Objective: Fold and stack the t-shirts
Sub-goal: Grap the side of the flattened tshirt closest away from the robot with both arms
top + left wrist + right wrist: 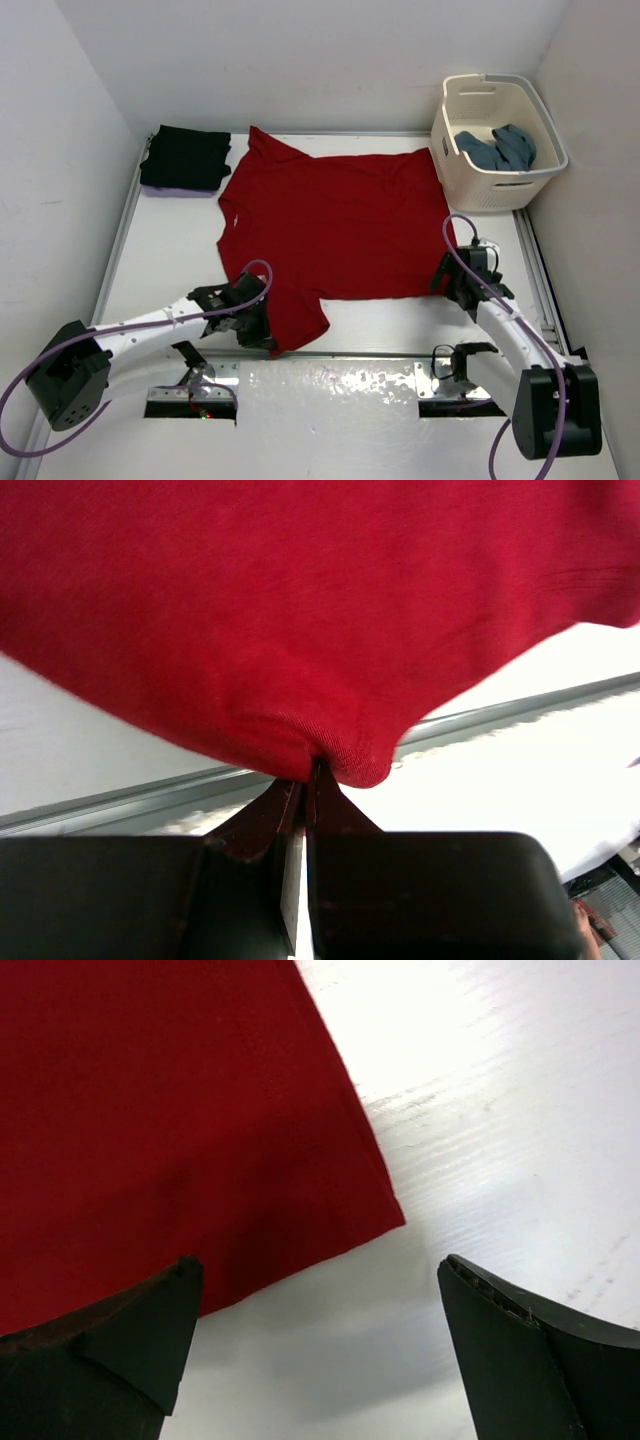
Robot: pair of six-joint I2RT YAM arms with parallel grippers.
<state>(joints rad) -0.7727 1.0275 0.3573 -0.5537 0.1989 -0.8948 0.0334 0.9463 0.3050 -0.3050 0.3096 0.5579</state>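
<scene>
The red t-shirt (335, 225) lies spread flat across the middle of the white table. My left gripper (268, 338) is shut on the red t-shirt's near left corner (330, 755), the cloth pinched between its fingertips. My right gripper (452, 282) hovers open over the shirt's near right corner (385, 1215), jaws wide with the corner between them. A folded black t-shirt (185, 157) rests on a lavender one (178, 191) at the far left. The teal blue t-shirt (497, 147) lies crumpled in the basket.
The cream laundry basket (497, 185) stands at the far right corner. Grey metal rails (128, 215) edge the table on both sides, and a shiny strip (330, 380) runs along the near edge between the arm bases.
</scene>
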